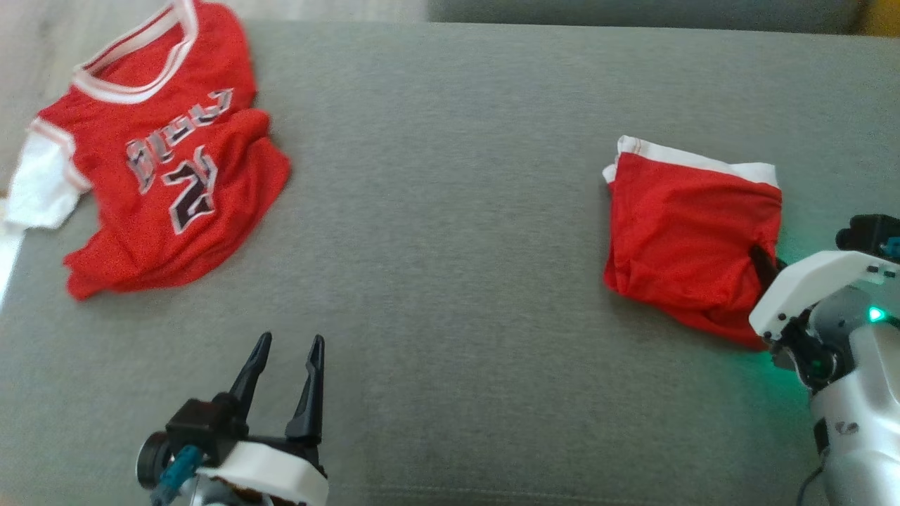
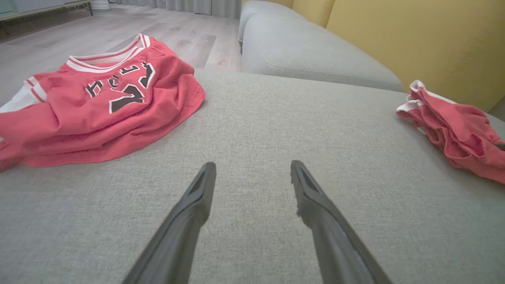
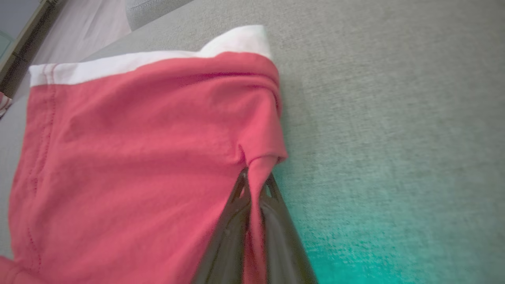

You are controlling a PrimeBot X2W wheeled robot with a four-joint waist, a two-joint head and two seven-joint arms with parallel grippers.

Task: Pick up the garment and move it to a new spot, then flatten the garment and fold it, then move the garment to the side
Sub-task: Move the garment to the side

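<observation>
Shorts (image 1: 685, 232) lie left of the right gripper (image 1: 761, 258), clamped on their near corner; left gripper (image 1: 292, 341), fingers apart, is well away.

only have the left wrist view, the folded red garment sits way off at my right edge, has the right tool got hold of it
Observer: Yes. In the right wrist view the right tool is shut, pinching a ridge of cloth on the folded red garment.
Operator: which part of it
Observer: The head view puts the fingers on its right edge, nearer the front corner; the white band runs along the far edge.
</observation>
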